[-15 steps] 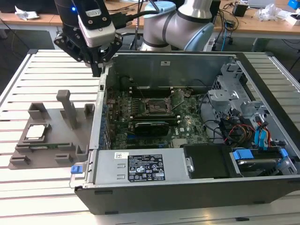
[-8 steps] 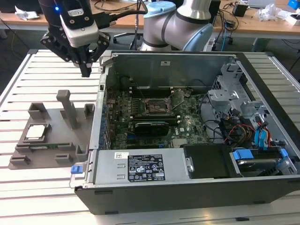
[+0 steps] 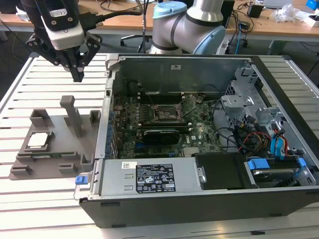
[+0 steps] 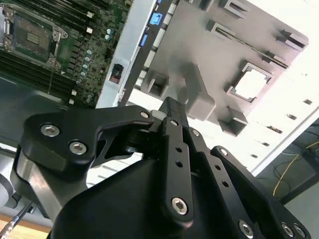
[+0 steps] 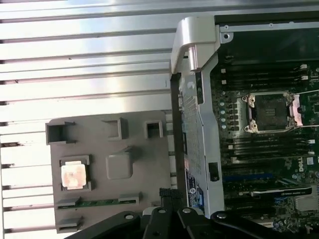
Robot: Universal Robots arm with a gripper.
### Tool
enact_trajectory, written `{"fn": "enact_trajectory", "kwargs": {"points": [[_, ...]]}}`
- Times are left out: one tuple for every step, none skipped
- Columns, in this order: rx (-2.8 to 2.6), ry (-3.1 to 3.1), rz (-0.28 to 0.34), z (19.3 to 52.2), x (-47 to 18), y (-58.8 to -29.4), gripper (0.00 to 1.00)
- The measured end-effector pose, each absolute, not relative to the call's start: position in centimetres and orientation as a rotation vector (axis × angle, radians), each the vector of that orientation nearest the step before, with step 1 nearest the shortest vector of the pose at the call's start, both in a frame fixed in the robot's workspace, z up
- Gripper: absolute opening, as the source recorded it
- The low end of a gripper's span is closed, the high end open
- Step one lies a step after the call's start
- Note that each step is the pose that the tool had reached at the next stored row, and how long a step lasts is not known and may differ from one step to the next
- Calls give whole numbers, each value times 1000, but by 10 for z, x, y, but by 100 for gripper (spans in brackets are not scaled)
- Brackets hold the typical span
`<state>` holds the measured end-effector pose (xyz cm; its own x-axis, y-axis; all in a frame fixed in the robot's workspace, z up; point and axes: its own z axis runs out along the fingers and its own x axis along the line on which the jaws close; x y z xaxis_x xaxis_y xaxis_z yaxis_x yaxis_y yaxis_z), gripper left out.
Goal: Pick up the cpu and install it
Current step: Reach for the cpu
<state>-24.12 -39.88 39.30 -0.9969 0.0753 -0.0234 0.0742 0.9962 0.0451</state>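
**Pincer.** In the upper left of the exterior view, the pincer (image 3: 78,75) hangs above the desk (image 3: 30,89) with its fingertips pointing down. The tips are drawn together to a point, and nothing is held between them. The pincer touches nothing. It is nearest the upright post (image 3: 75,114) of the grey fixture (image 3: 60,130) and stands clear above it.

**Cpu.** The cpu (image 3: 40,140) lies flat in a square recess of the grey fixture, on the exterior view's left, with its pale metal top facing up. It also shows in both wrist views (image 5: 74,175) (image 4: 251,83), seated in the same recess and well apart from the pincer (image 5: 168,193) (image 4: 171,104).

**Computer case.** The open computer case (image 3: 199,211) lies on the desk just beside the fixture, on the exterior view's right of it. The motherboard socket (image 3: 162,112) sits near the centre of the board, with no chip in it. In the first wrist view the socket (image 5: 271,112) shows its frame and a bare dark centre. The power supply (image 3: 149,177) occupies the lower edge of the case.
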Motion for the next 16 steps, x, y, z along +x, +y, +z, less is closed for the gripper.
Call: {"fn": "enact_trajectory", "kwargs": {"points": [[116, 3114, 69, 393, -245, -399, 11], [116, 3114, 69, 393, -250, -399, 11], [117, 3114, 69, 393, -254, -399, 11], [117, 3114, 69, 393, -257, -399, 11], [117, 3114, 69, 393, -259, -399, 11], [117, 3114, 69, 393, -264, -399, 11], [116, 3114, 69, 393, -266, -399, 11], [117, 3114, 69, 393, -268, -399, 11], [117, 3114, 69, 393, -272, -399, 11], [117, 3114, 69, 393, -276, -399, 11], [117, 3114, 69, 393, -278, -399, 11], [117, 3114, 69, 393, -280, -399, 11], [117, 3114, 69, 393, -282, -399, 11], [117, 3114, 69, 393, -284, -399, 11], [117, 3114, 69, 393, -286, -399, 11], [117, 3114, 69, 393, -288, -399, 11]]}}
